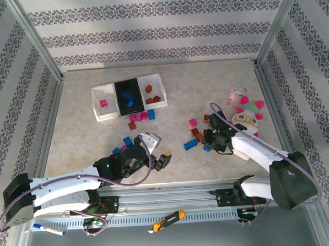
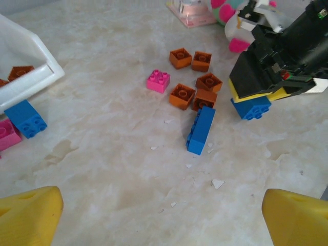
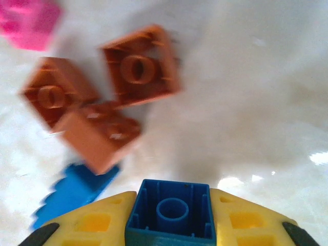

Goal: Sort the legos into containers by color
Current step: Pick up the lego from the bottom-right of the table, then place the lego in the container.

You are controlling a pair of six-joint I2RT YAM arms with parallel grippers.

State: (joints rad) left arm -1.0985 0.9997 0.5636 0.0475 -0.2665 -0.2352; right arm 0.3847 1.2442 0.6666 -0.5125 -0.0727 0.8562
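Observation:
My right gripper (image 3: pixel 171 220) is shut on a small blue lego (image 3: pixel 171 210), its yellow fingers on both sides; the left wrist view shows that lego (image 2: pixel 251 107) just above the table. Beside it lie brown legos (image 3: pixel 138 66), a pink one (image 2: pixel 158 81) and a long blue one (image 2: pixel 201 129). My left gripper (image 1: pixel 159 149) stands open over bare table with nothing between its fingers (image 2: pixel 31 215). The containers sit at the back left: a white tray (image 1: pixel 98 112) with a pink lego, a black tray (image 1: pixel 119 98) with blue ones, and a white tray (image 1: pixel 161 85) with brown ones. More legos (image 1: pixel 139 117) lie before them.
A pink-and-teal plush toy (image 1: pixel 247 117) and a small pink-white packet (image 1: pixel 237 92) lie at the right, close to the right arm. Blue legos (image 1: pixel 127 141) lie by the left wrist. A marker (image 1: pixel 49 230) and an orange-handled tool (image 1: pixel 167 219) rest below the rail.

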